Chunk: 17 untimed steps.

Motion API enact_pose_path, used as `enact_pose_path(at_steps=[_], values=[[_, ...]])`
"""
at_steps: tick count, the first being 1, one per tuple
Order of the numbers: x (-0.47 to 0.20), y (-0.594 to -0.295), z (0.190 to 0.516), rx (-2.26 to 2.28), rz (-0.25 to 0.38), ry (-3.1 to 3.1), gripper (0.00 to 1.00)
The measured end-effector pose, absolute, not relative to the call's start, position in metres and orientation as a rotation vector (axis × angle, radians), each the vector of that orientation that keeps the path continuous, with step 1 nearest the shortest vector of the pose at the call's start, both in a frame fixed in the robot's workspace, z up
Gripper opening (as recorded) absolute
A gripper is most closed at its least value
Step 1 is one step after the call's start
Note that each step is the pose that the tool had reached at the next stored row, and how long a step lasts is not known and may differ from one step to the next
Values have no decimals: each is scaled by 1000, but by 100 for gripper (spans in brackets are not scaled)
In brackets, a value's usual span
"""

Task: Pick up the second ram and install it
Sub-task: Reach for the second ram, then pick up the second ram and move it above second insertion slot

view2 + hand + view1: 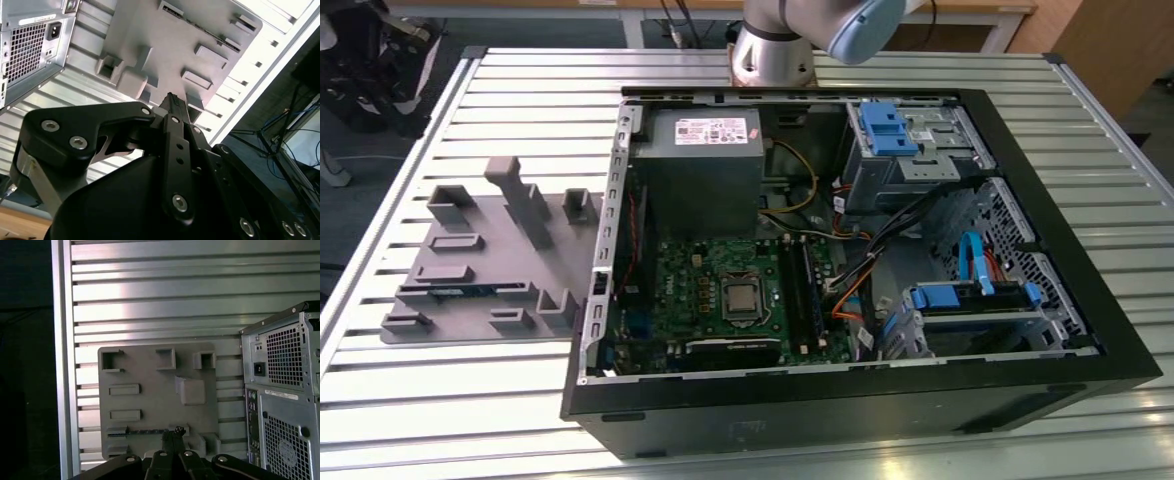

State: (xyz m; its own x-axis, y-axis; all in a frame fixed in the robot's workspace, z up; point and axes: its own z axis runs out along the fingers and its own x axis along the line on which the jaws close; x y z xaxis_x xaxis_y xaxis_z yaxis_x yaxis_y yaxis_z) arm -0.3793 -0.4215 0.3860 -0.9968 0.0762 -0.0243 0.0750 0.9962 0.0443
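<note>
The ram (460, 291) stands on edge in a slot of the grey tray (494, 250), low on the exterior view's left, beside the open case (1067, 300). In the first wrist view the gripper (175, 432) hangs above the tray, jaws closed together and holding nothing, its tips seemingly near one end of the ram (140, 431). The ram looks light, stiff and thin, with bare chips, so probably fragile if twisted. The best hold is likely across its flat faces, at mid-length along the exposed upper edge.
</note>
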Motion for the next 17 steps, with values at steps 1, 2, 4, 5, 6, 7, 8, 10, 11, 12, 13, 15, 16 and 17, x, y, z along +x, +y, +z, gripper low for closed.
enact_pose_path(at_steps=[1, 2, 4, 5, 6, 7, 8, 10, 11, 12, 13, 15, 16, 17], values=[[-381, -423, 386, 118, 68, 3113, 11], [-383, -425, 386, 118, 68, 3113, 11], [-387, -428, 386, 118, 67, 3113, 11], [-389, -430, 386, 118, 67, 3113, 11], [-392, -431, 386, 118, 67, 3113, 11], [-394, -431, 386, 118, 67, 3112, 11], [-396, -431, 386, 118, 67, 3113, 11], [-397, -432, 386, 118, 67, 3113, 11], [-397, -432, 386, 118, 67, 3113, 11], [-397, -432, 386, 118, 67, 3113, 11], [-397, -432, 386, 118, 67, 3113, 11], [-398, -432, 386, 118, 67, 3113, 11], [-398, -432, 386, 118, 67, 3113, 11], [-398, -432, 386, 118, 67, 3113, 11]])
